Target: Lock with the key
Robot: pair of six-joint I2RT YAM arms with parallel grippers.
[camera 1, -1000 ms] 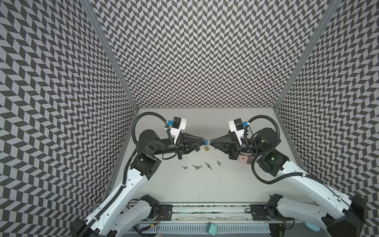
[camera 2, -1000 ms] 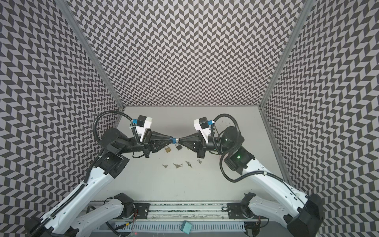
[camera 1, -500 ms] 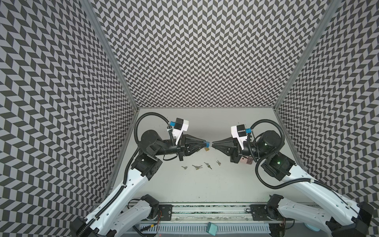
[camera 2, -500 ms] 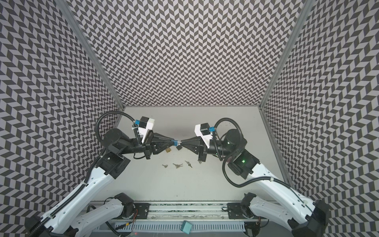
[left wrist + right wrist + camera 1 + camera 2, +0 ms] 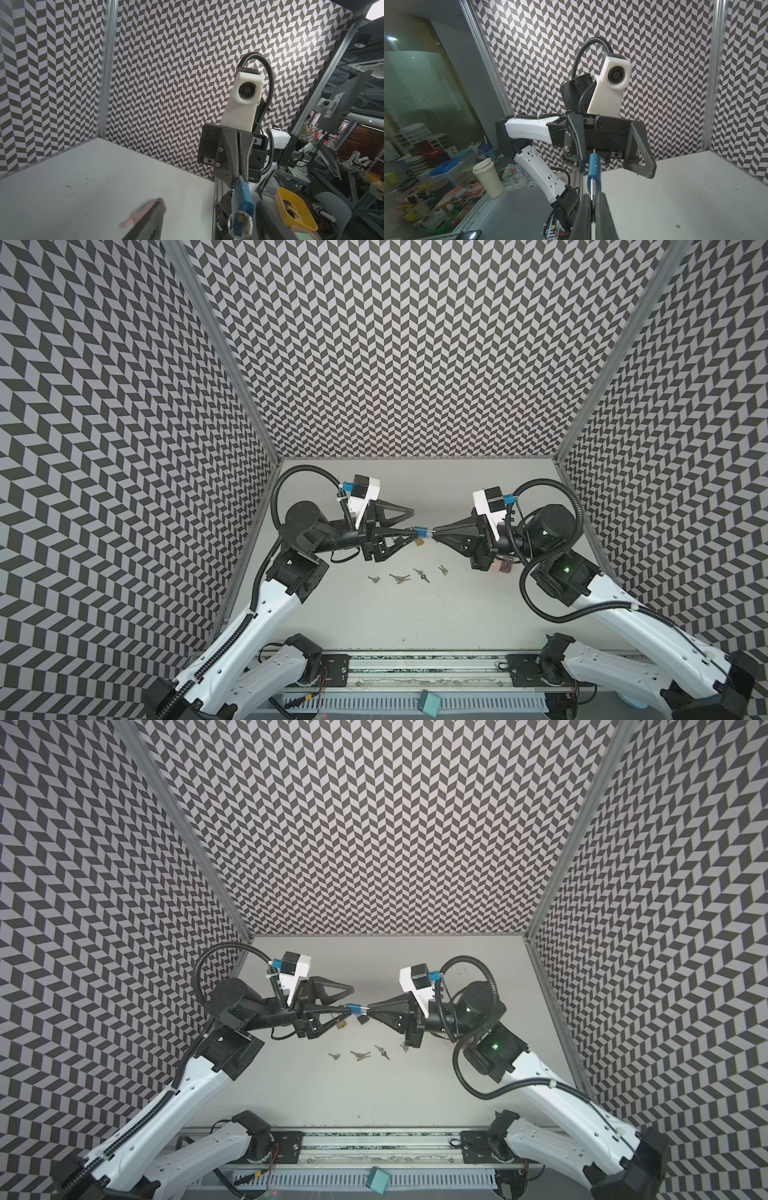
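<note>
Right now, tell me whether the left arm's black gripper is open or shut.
Open. In the right wrist view the left gripper shows its fingers wide apart; the blue padlock sits beside one finger, not clamped.

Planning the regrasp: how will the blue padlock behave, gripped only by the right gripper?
The blue padlock looks rigid, so it should stay straight. The right gripper pinches just its smooth shackle, so it may pivot or slip. The ring at its far end probably swings.

A pink block lies on the table.
</note>
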